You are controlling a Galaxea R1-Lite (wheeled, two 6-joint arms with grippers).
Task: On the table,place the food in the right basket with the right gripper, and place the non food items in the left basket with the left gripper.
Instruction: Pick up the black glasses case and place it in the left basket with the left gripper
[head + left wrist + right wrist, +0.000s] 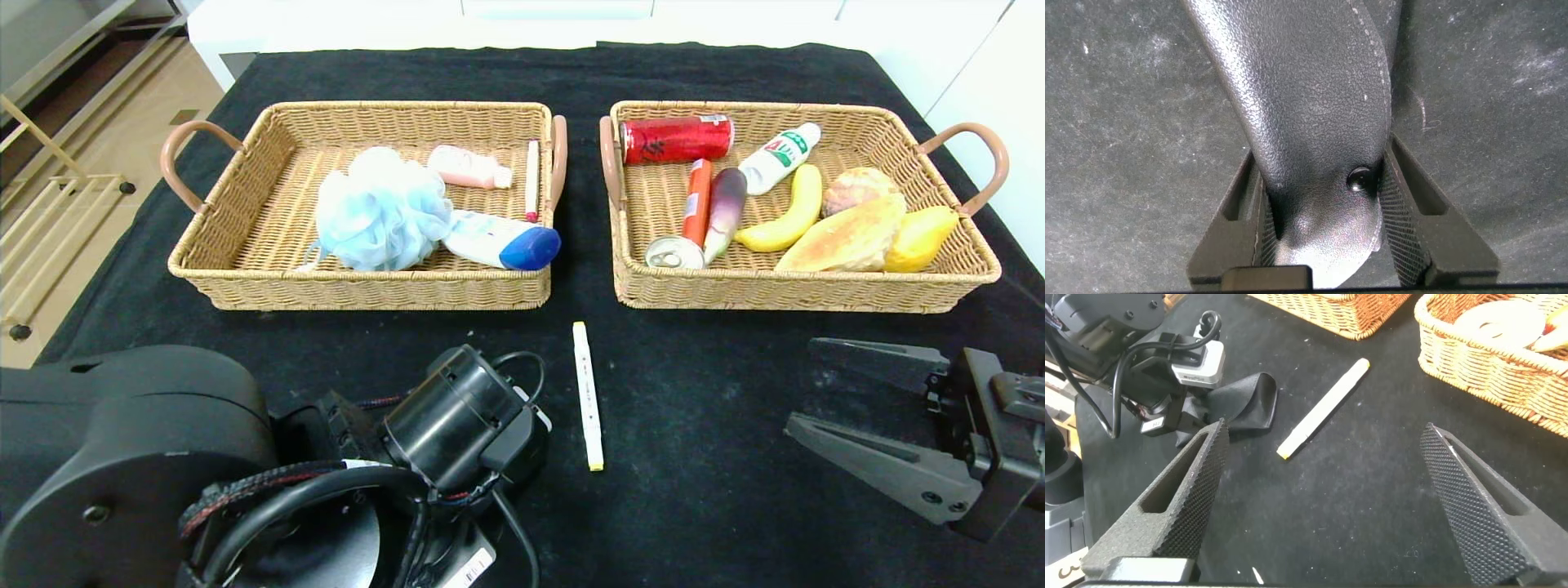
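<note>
My left gripper point(1321, 151) points down at the black table point(694, 490), left of the white marker with the yellow tip point(588, 396). It is shut on the black glasses case point(1306, 90), which also shows in the right wrist view point(1245, 404). In the head view my left wrist point(457, 425) hides the case. My right gripper point(804, 384) is open and empty, low at the front right. The pouf point(380, 208) and the white bottle with the blue cap point(502, 241) lie in the left basket point(359, 290). The eggplant point(725, 208) and the sausage point(698, 200) lie in the right basket point(784, 294).
The left basket also holds a pink bottle point(467, 167) and a thin red-tipped pen point(532, 180). The right basket also holds a red can point(676, 137), a small white bottle point(780, 158), a banana point(785, 214), bread point(849, 237), a yellow fruit point(921, 237) and a tin point(674, 253).
</note>
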